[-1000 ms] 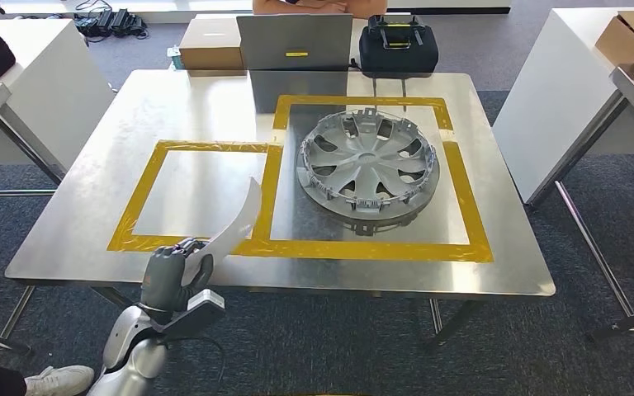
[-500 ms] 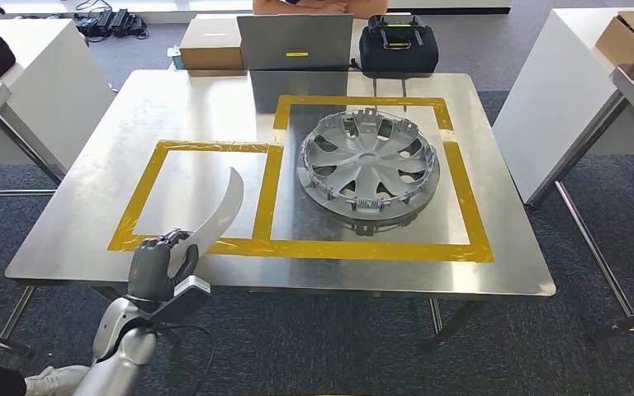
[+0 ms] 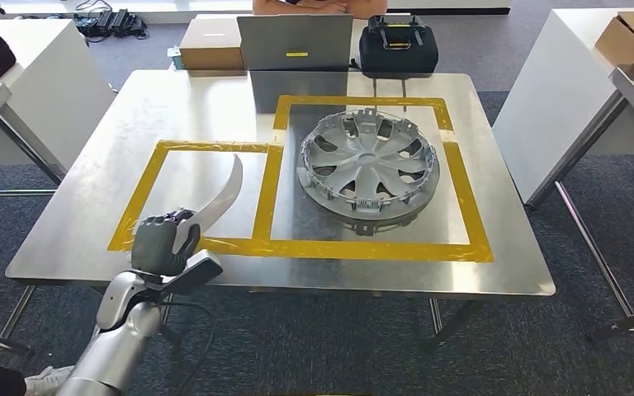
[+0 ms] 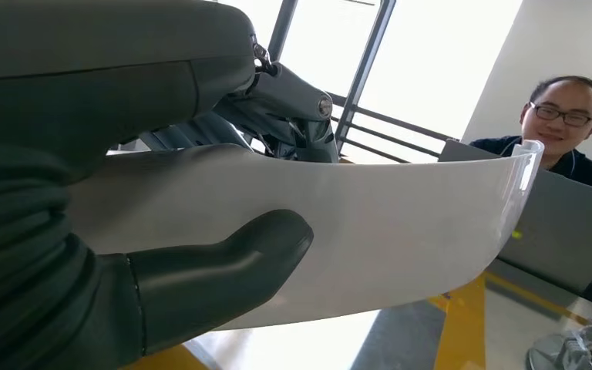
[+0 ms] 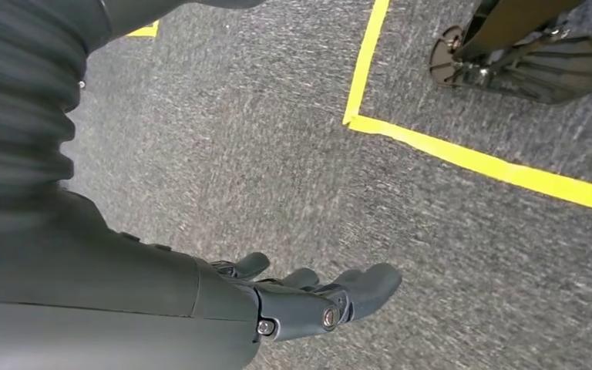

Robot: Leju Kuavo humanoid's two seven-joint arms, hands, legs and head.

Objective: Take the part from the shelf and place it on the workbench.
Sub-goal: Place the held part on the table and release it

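1. Carpet [image 5: 447, 231] lies below the right hand [image 5: 308, 297], which hangs beside the body, fingers loosely apart and holding nothing; a yellow floor line [image 5: 478, 162] runs across the grey pile.
2. Near the workbench's front edge, the left hand [image 3: 163, 242] holds the part [image 3: 221, 198], a long, curved white strip. In the left wrist view the thumb [image 4: 223, 270] presses on one broad face of the part [image 4: 385, 223] and the darker fingers close over its other side.
3. From the hand, the part's long axis rises forward and to the right, over the front tape of the small square; its narrow free tip stands above the inside of that square. It bows along its length. Whether the strip touches the metal anywhere I cannot tell.
4. The workbench [image 3: 74, 239] is a bare steel top marked with yellow tape: a small square [image 3: 165, 147] on the left, joined to a larger square [image 3: 462, 206] on the right.
5. Inside the larger square lies a silver wheel cover [image 3: 369, 161], well apart from the part.
6. At the far edge stand a cardboard box [image 3: 211, 43], a grey laptop [image 3: 295, 41] and a black case [image 3: 397, 48].
7. Behind the laptop sits a person [image 4: 566, 123].
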